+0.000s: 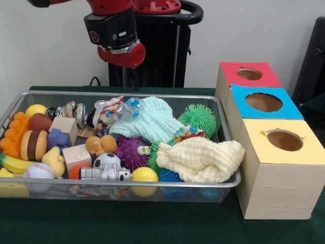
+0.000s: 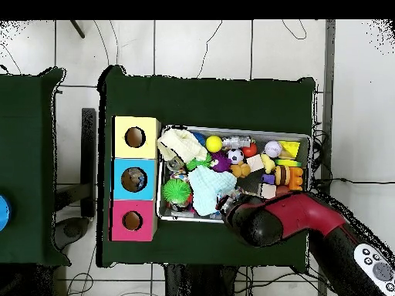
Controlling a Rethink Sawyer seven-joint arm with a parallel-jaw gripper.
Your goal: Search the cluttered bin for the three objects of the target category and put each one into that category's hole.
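Front view shows the wire bin (image 1: 226, 183) packed with toys and two cloths, the mint cloth (image 1: 150, 122) just below the arm's end (image 1: 122, 53) and the yellow cloth (image 1: 200, 160) further off toward the boxes. The target category isn't stated, so the three objects probably lie mixed in that heap. The red-topped box (image 1: 249, 74), blue-topped box (image 1: 264, 102) and yellow-topped box (image 1: 283, 140) stand beside the bin, holes upward for dropping. The gripper (image 2: 231, 206) hovers over the bin's edge; whether it's open I cannot tell.

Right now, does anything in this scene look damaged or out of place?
Only a small flaw: the yellow box has ragged, torn paper around its hole, unlike the cleaner red and blue ones. The basket is jumbled, but nothing has spilled onto the table.
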